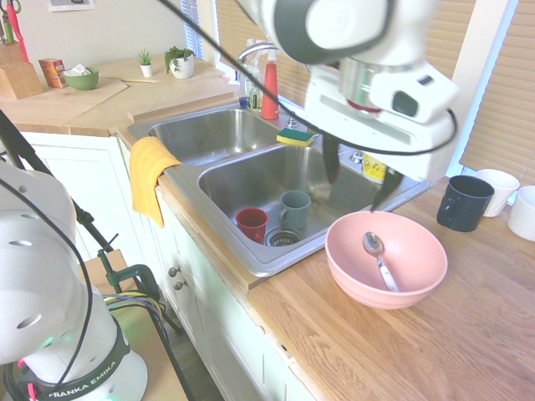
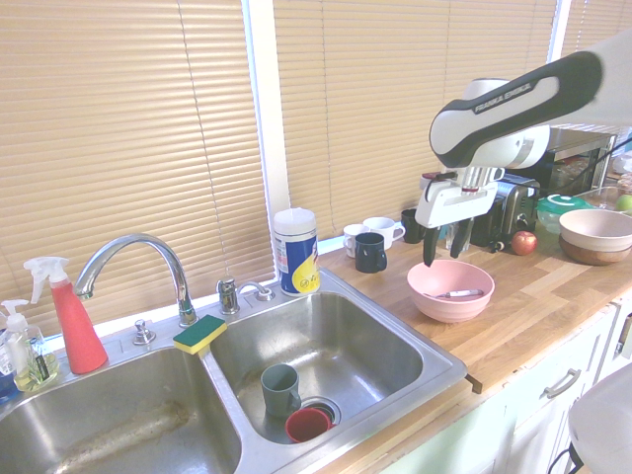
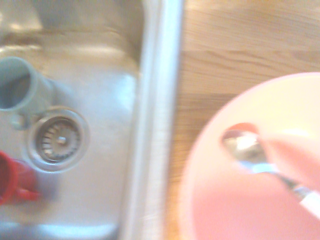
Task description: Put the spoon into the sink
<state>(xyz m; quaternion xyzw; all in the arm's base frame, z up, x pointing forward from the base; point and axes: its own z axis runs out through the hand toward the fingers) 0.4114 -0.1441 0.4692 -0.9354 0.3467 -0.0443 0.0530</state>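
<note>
The spoon [image 1: 378, 260] lies inside a pink bowl [image 1: 415, 284] on the wooden counter, its shiny bowl end toward the sink and its pale handle toward the front. It also shows as a thin line in that bowl in the second exterior view, spoon [image 2: 457, 293], and blurred in the wrist view, spoon [image 3: 248, 149]. The steel double sink [image 1: 251, 180] sits just left of the bowl. My gripper [image 1: 357, 177] hangs open above the bowl's far rim, over the sink's edge, with nothing between its fingers. From the other side the gripper [image 2: 442, 247] stands just above the bowl.
A red cup [image 1: 252, 224] and a grey-green cup [image 1: 294, 209] stand in the right basin by the drain [image 1: 282, 237]. A yellow cloth [image 1: 150, 175] hangs over the sink's front rim. A dark mug [image 1: 464, 203] and white mugs [image 1: 501, 189] stand behind the bowl.
</note>
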